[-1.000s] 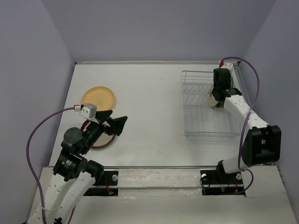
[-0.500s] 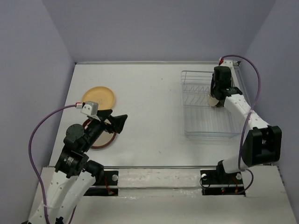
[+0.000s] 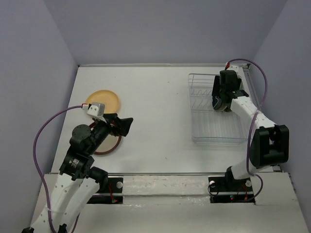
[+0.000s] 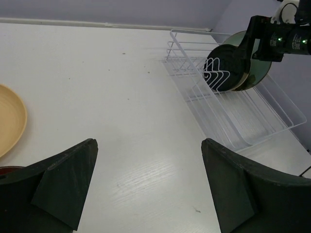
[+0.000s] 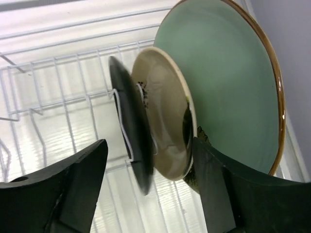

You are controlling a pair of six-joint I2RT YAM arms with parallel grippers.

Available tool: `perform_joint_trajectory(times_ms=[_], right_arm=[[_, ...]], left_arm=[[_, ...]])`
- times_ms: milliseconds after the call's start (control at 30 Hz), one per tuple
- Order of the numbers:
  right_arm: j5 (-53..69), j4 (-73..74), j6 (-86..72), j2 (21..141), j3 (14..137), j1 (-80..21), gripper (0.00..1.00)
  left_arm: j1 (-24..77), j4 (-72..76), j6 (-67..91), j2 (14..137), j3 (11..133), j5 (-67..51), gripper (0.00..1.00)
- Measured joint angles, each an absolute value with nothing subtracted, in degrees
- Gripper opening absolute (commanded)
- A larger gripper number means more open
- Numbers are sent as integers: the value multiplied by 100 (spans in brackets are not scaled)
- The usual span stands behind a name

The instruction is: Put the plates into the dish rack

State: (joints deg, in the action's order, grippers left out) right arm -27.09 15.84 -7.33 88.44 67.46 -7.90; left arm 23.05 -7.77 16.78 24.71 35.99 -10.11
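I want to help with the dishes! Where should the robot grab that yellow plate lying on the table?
Grip the yellow plate by its rim, at the near right edge, the side facing the open left hand. The plate lies flat and shallow with an upturned lip. So the hand should probably come down from above, one finger inside the lip and one outside, then pinch.

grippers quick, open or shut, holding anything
Left gripper: open, holding nothing.
Right gripper: open, straddling the black plate and cream plate in the dish rack.
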Motion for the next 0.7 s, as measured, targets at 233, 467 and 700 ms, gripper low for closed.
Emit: perform_joint_trajectory(times_ms=[233,467,700], right_arm=[[-1763,1538,-1326,7920,6641,-816,79],[-578,521,-2112,6514,5325,-1717,79],[1076,-454,-2692,6528,4171,-2523,79]], left_arm=[[2012,-775,1678,2768,3599,-1011,99],[1498,-755,1778,3533,3599,-1041,99],[1070,-716,2171,4257,3599,-1162,99]])
